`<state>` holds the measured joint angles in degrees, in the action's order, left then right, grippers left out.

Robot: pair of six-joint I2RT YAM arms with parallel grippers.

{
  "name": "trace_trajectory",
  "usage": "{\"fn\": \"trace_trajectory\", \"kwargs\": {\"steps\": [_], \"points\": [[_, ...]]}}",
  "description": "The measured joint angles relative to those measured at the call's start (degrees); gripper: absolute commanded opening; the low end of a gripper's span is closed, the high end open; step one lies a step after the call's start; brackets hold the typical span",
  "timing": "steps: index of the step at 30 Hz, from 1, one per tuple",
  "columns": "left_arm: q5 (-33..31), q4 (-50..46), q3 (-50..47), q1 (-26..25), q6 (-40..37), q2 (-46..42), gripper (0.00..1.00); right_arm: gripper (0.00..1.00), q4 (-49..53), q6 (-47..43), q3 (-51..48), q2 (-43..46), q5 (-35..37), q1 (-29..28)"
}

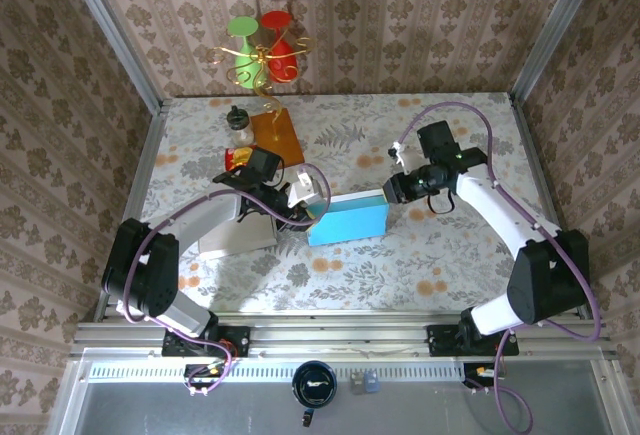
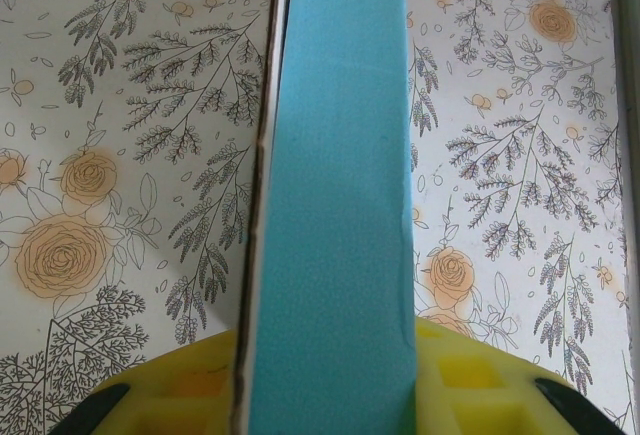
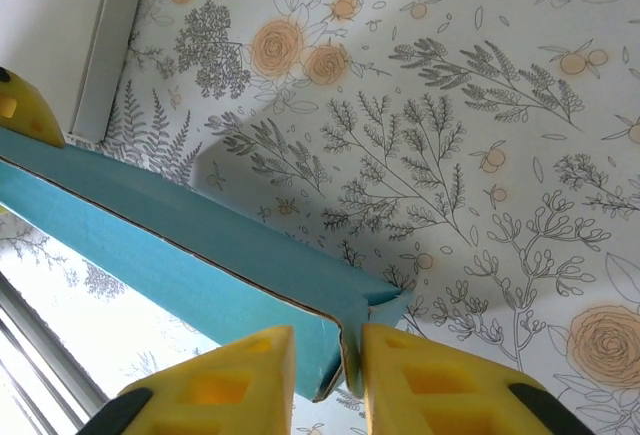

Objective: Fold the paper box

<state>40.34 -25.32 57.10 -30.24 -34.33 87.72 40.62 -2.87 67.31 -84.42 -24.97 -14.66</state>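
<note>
Our right claw (image 3: 328,375) is not yet clenched on the paper box (image 1: 347,218): in the right wrist view its two yellow fingers (image 3: 225,380) straddle the thin cardboard at the box's right-hand end, just where a small flap turns the corner. Our left claw (image 2: 322,380) grasps the opposite end, and in its own wrist view a long blue panel runs straight up between the yellow pads (image 2: 480,385), with a brown cut edge showing along the panel's left side.

From above, the box sits between the two claws near the middle of the bench (image 1: 400,265), held only from the left end. We cannot tell whether its underside rests on the bench or is lifted a little.

We judge the task well along. The body reads as a squared-up blue block rather than a flat sheet. What looks unfinished is the right end, where a dark seam runs along the upper edge and the corner flap juts out rather than lying flush. We think that flap needs pressing home. The left end is hidden, so we cannot say whether it is closed.

A white box (image 1: 240,236) lies under the left arm, apart from the work.
</note>
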Motion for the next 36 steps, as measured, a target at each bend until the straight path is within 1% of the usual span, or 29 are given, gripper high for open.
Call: {"fn": "trace_trajectory", "kwargs": {"steps": [9, 10, 14, 18, 33, 36], "points": [[0.0, 0.0, 0.0, 0.0, 0.0, 0.1, 0.21, 0.18, 0.8, -0.2, 0.3, -0.7, 3.4, -1.0], [0.0, 0.0, 0.0, 0.0, 0.0, 0.1, 0.2, 0.18, 1.0, -0.2, 0.4, -0.7, 3.8, -1.2], [0.0, 0.0, 0.0, 0.0, 0.0, 0.1, 0.2, 0.25, 1.5, -0.2, 1.0, -0.7, 5.1, -1.7], [0.0, 0.0, 0.0, 0.0, 0.0, 0.1, 0.2, 0.26, 1.7, -0.2, 2.0, -0.7, 6.4, -1.7], [0.0, 0.5, 0.0, -0.1, 0.0, 0.5, 0.2, 0.19, 1.9, -0.2, 2.9, -0.7, 6.7, -1.7], [0.0, 0.5, 0.0, -0.1, 0.1, 0.5, 0.2, 0.16, 1.9, -0.2, 2.9, -0.9, 6.7, -1.7]]}}
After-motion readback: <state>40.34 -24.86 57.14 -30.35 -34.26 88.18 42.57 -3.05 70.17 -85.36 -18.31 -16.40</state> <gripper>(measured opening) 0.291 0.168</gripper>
